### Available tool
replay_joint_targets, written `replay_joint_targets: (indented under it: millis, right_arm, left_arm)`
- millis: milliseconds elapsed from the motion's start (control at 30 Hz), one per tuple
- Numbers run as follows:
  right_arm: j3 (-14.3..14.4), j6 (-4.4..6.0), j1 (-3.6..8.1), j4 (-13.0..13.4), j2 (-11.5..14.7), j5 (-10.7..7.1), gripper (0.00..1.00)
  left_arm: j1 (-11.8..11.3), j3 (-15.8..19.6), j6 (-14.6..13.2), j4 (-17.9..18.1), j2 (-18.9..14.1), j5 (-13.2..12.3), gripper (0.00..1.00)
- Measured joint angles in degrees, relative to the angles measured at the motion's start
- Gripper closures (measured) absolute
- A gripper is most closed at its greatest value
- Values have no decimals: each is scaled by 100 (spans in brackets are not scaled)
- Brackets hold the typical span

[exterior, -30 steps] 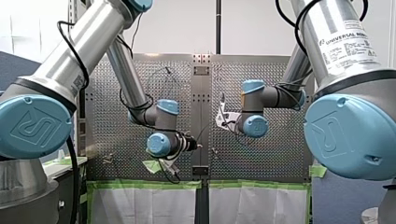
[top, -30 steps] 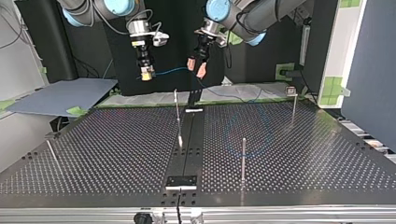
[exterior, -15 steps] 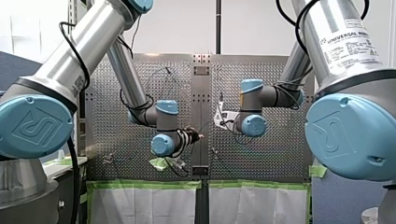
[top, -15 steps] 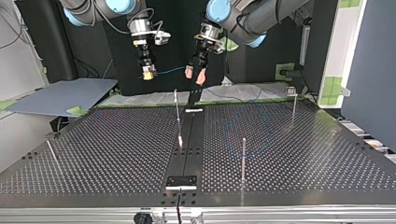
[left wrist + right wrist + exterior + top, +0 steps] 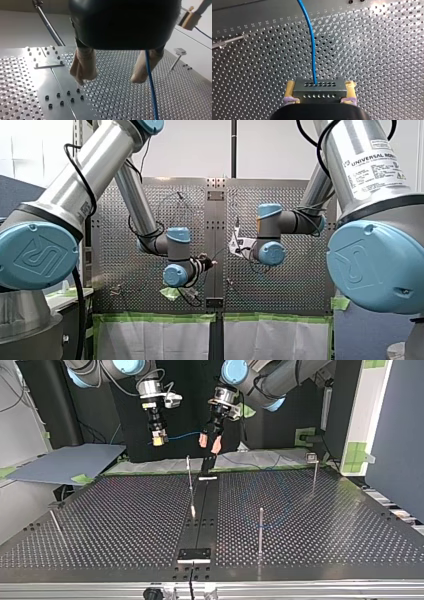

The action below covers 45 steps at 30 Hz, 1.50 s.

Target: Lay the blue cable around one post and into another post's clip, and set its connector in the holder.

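- Cable: thin blue cable (image 5: 310, 42) is up in the air, well above the holey metal table (image 5: 125, 510), strung btw both claws.
- Right claw (image 5: 320, 92): shut tight on the small grey metal connector (image 5: 319, 86), w/ a yellow pad on each side.
- Left claw (image 5: 111, 75): beige fingers (image 5: 83, 66) wide apart; cable hangs by one finger, not pinched.
- Feel, I think: cable is light, bendy & floppy, slips easy. Connector is hard, so hold its flat sides. Pinch cable softly, w/o yanking.

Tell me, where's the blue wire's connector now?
The connector is clamped between my right gripper's yellow pads, in the air above the table, left of my left gripper in the top view.
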<state>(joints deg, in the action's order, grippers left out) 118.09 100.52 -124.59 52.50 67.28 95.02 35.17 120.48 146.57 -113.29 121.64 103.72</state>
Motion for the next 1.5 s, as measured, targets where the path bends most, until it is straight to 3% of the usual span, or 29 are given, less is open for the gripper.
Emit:
replay_joint_targets:
  millis: [33, 67, 100, 167, 200, 233, 267, 600, 900, 1133, 1500]
  right_arm:
    - [0, 1, 0, -4, 3, 0, 39]
    - [0, 2, 0, -5, 5, 0, 39]
    - [0, 3, 0, -7, 7, 0, 39]
    - [0, 3, 0, -12, 12, 0, 39]
    - [0, 4, 0, -15, 15, 0, 39]
    - [0, 4, 0, -21, 16, 0, 39]
    - [3, 4, 0, -22, 17, 0, 39]
    - [23, 5, 18, -40, 21, -5, 39]
    - [27, 19, 138, 0, -67, 71, 39]
    - [27, 150, 268, 94, -419, 209, 39]
    - [23, 125, 425, 346, -1015, 625, 39]
  left_arm:
    - [1, 0, -41, -25, 0, 25, 0]
    - [4, 0, -76, -43, 0, 55, 21]
    - [10, 0, -117, -64, 0, 94, 21]
    - [27, 0, -221, -129, -1, 205, 50]
    - [35, 0, -260, -155, -3, 253, 50]
    - [48, 0, -304, -179, -3, 316, 65]
    - [57, 0, -339, -187, -3, 363, 67]
    - [156, 0, -637, -109, 1, 638, 65]
    - [198, 2, -993, -137, 2, 980, 62]
    - [149, 1, -1385, -222, 123, 1033, 62]
    - [72, 0, -1926, -81, 673, 892, 60]
